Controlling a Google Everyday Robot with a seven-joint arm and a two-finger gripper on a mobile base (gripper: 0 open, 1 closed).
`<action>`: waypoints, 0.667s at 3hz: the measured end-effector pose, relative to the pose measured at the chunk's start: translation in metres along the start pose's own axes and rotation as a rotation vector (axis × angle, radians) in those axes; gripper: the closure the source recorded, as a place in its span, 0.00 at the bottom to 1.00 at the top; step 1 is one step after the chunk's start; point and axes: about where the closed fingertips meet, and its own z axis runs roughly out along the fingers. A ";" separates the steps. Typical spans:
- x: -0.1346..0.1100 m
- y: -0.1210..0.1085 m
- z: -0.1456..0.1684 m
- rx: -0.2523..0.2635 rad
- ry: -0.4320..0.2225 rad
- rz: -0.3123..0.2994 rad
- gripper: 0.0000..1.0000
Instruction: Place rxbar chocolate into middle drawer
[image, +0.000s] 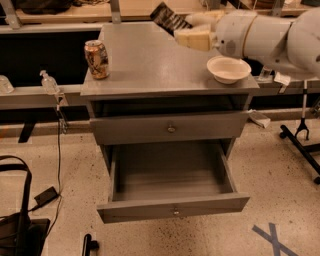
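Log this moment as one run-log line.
gripper: above cabinet top rear, shut on rxbar chocolate | middle drawer: pulled open, nothing inside | can, bowl: on cabinet top | placement: not yet done

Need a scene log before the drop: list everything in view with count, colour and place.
rxbar chocolate: one, dark wrapper, held over the cabinet top's back edge
drink can: one, orange-patterned, upright, top's left side
bowl: one, white, top's right side
cabinet: one, grey, centre
upper drawer: one, grey, closed
middle drawer: one, grey, pulled open
bottles: three, clear, two on ledge at left, one at right
bag: one, black, floor lower left
tape cross: one, blue, floor lower right
arm: one, white, from right
gripper: one, cream, shut on the bar
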 end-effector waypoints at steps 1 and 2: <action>0.045 0.039 -0.042 -0.007 0.065 0.045 1.00; 0.089 0.059 -0.072 0.023 0.143 0.148 1.00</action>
